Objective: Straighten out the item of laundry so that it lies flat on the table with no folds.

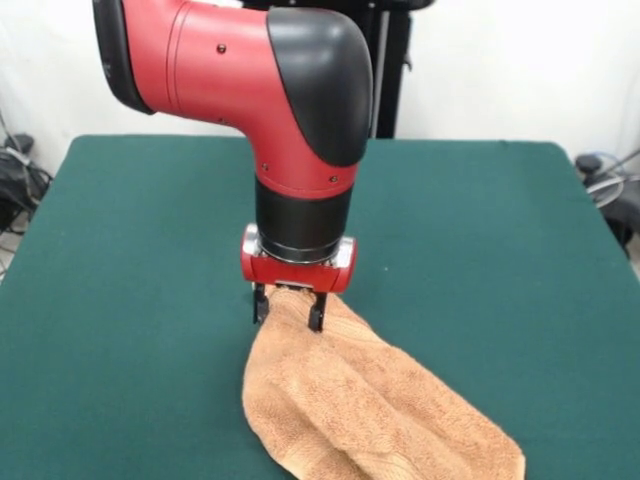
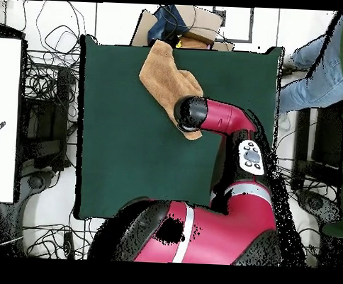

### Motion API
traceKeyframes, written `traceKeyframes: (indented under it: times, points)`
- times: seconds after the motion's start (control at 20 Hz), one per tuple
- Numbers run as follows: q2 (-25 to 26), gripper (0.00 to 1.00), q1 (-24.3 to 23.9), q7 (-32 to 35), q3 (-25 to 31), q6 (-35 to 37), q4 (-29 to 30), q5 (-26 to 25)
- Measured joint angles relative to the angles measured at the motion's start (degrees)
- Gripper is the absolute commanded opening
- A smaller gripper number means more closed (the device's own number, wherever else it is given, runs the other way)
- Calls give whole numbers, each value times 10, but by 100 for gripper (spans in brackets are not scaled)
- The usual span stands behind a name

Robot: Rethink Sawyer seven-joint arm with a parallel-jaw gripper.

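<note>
The item of laundry (image 1: 365, 410) is an orange-tan terry towel, bunched and folded on the green table (image 1: 120, 300). It runs from under the gripper to the near edge. My gripper (image 1: 288, 308) points straight down with its fingers open around the towel's upper end, which is bunched into a peak. In the overhead view the towel (image 2: 165, 73) lies near the table's far edge (image 2: 118, 131), and the arm's wrist (image 2: 191, 114) covers the gripper and the towel's end beneath it.
Tangled cables (image 2: 46, 78) and equipment lie off the table's left side in the overhead view. A person's leg in jeans (image 2: 315, 76) stands past the right edge. Cardboard and clutter (image 2: 183, 24) sit beyond the far edge.
</note>
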Motion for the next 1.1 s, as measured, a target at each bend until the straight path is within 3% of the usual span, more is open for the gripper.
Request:
traceKeyframes:
  times: [0.2,0.25,1.1]
  points:
    - [0,100,3,0,0,0,0,0]
    - [0,0,5,0,0,0,0,0]
    - [-9,0,32,0,0,0,6,0]
